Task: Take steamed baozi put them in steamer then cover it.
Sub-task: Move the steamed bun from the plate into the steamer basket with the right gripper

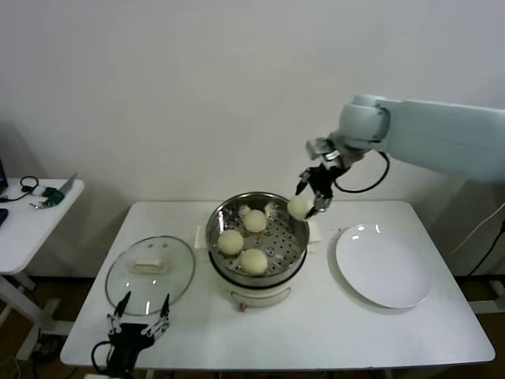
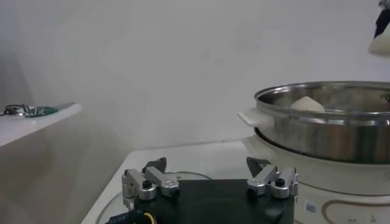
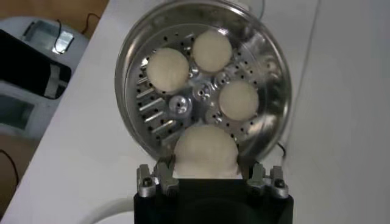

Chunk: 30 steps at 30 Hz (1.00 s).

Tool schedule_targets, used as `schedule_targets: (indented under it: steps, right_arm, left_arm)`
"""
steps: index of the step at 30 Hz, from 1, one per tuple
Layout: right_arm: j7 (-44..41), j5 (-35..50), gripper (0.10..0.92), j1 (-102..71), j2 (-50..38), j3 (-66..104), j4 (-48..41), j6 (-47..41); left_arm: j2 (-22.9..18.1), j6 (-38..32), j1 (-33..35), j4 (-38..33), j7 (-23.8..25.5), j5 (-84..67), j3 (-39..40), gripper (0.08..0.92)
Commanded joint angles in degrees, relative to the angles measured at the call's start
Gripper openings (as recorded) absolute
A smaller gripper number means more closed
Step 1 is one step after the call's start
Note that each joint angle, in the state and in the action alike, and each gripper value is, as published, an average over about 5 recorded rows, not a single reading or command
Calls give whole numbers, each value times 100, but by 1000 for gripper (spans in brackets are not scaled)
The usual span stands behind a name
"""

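The steamer stands mid-table, a shiny steel pot on a white base, with three cream-white baozi on its perforated tray. My right gripper hangs over the pot's far right rim, shut on another baozi, which sits above the tray's free spot. The cover, a glass lid with a cream handle, lies flat on the table left of the steamer. My left gripper stands open at the table's front left edge, just in front of the cover, with nothing between its fingers.
A bare white plate lies right of the steamer. A small white side table with cables stands at the far left. The wall is close behind the table.
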Motion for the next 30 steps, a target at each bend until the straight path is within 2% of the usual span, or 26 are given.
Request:
schedule_targets:
  steps: [1, 10, 20, 23, 27, 30]
  right_arm:
    - [377, -328, 687, -897, 909, 22, -261, -317]
    - [368, -795, 687, -1375, 1121, 75, -862, -249]
    - [392, -836, 695, -1497, 1156, 232, -1007, -216]
    - [317, -654, 740, -1361, 973, 391, -889, -192]
    - [155, 5, 810, -963, 396, 797, -721, -149]
    - [580, 797, 821, -826, -154, 1251, -653, -257]
  left_arm:
    - [-3, 7, 19, -20, 1, -54, -47, 823]
    - [-9, 20, 9, -29, 4, -82, -78, 823]
    - [-7, -15, -22, -37, -30, -103, -114, 823]
    - [5, -30, -28, -60, -28, -61, -134, 823]
    - [43, -41, -31, -95, -1, 3, -172, 823]
    - [62, -101, -40, -124, 7, 28, -176, 823]
